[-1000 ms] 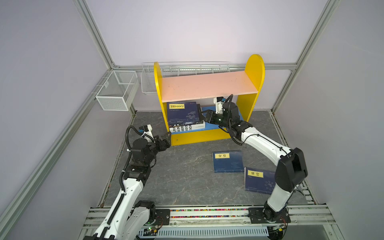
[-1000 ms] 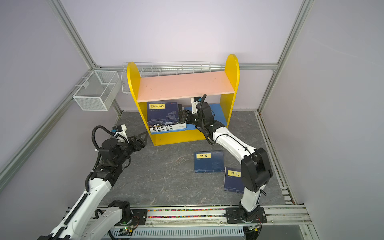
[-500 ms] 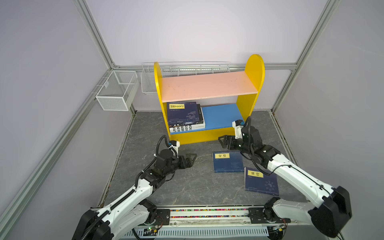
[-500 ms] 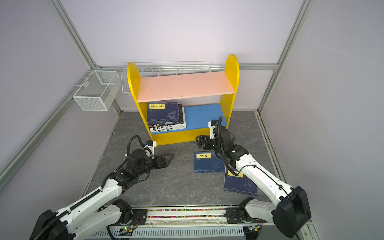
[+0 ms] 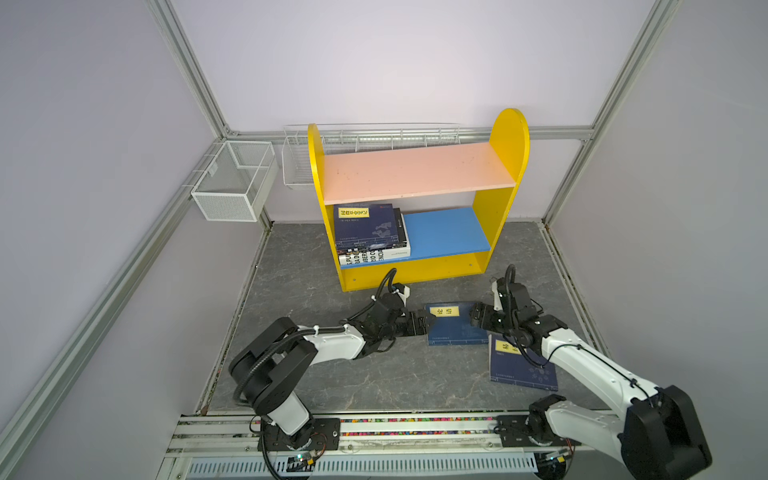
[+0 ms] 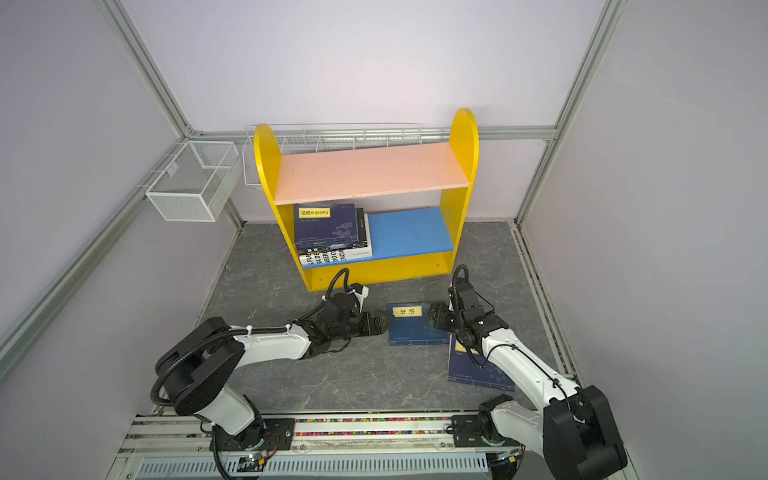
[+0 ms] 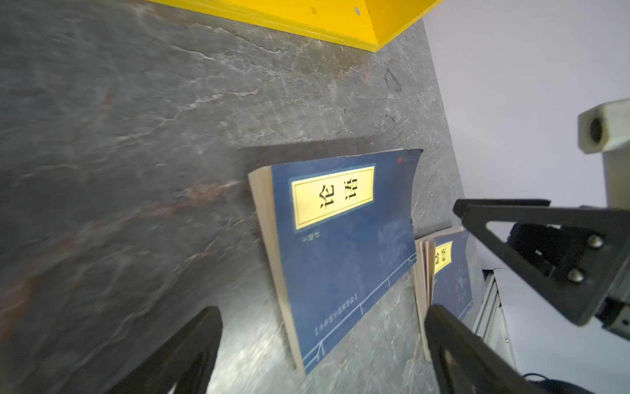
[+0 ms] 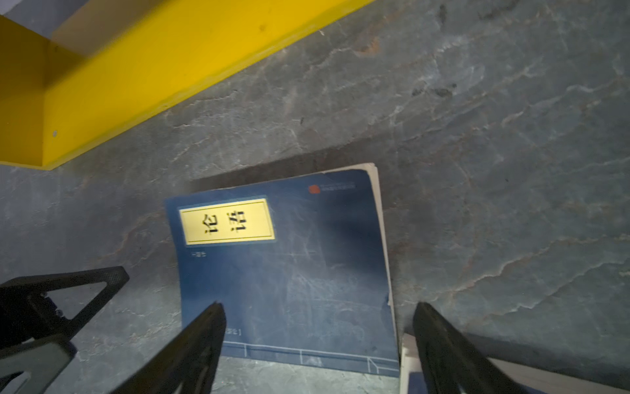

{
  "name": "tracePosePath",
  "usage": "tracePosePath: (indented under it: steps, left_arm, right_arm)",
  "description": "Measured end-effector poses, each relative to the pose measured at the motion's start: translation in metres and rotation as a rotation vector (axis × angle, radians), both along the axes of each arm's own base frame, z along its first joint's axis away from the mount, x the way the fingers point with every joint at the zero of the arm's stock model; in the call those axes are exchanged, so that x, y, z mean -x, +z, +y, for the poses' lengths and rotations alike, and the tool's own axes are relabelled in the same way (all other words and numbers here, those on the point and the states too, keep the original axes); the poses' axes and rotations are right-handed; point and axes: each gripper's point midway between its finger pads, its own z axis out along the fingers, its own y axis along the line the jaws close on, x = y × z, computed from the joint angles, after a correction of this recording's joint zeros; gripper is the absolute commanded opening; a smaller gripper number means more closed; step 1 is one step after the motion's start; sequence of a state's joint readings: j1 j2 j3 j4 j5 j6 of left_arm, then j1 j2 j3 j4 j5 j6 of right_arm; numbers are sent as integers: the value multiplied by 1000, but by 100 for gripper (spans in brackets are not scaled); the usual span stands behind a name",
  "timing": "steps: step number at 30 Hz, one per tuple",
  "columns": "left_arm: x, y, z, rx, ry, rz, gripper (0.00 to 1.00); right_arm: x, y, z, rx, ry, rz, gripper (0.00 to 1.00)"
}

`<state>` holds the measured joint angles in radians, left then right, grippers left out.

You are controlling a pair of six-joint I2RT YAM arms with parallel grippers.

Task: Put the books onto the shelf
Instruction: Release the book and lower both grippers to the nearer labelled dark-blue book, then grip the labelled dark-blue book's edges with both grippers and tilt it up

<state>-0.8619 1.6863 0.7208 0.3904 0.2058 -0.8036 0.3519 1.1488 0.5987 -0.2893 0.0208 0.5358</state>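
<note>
The shelf (image 5: 415, 174) stands at the back, with a stack of books (image 5: 365, 226) lying at the left end of its blue lower board. A navy book with a yellow label (image 5: 455, 326) (image 7: 341, 245) (image 8: 289, 266) lies flat on the floor in front. A second navy book (image 5: 519, 365) (image 7: 450, 269) lies just beside it, partly under my right arm. My left gripper (image 5: 428, 322) (image 7: 324, 312) is open at the first book's left edge. My right gripper (image 5: 476, 320) (image 8: 319, 307) is open at its right edge. Neither holds anything.
Two white wire mesh baskets (image 5: 235, 180) hang on the back left frame. The yellow base of the shelf (image 8: 153, 68) lies a short way behind the floor book. The grey stone-pattern floor (image 5: 332, 382) runs to the front rail (image 5: 374, 432).
My right gripper has left the lower shelf board, opened wider and dropped to the floor book. My left arm has swung from the left side in to the same book.
</note>
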Motion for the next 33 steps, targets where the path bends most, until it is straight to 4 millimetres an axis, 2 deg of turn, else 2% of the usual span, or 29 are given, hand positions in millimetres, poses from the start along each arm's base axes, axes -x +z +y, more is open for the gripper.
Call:
tracePosePath:
  steps: [4,7,11,14,20,27,33]
  left_arm:
    - [-9,-22,-16,23,24,43,86]
    - [-17,-21,-26,77,43,44,85]
    - [-22,-20,-31,117,58,46,84]
    - [-23,-19,-33,121,62,48,83]
    - [-30,-18,-35,83,74,30,80]
    - [-24,-7,-53,-16,20,-47,76]
    - [-19,-5,-51,-76,-1,-82,68]
  right_arm:
    - [5,-19,-6,-2,-11,45,87]
    - [9,-33,-8,-4,-15,83,84]
    - [9,-51,-7,-7,-19,124,72]
    - [-1,-53,-3,-25,-11,102,62]
    - [-19,-55,1,-27,-6,82,49]
    - [-31,-56,9,-49,15,73,44]
    - [-34,-56,13,-63,25,71,43]
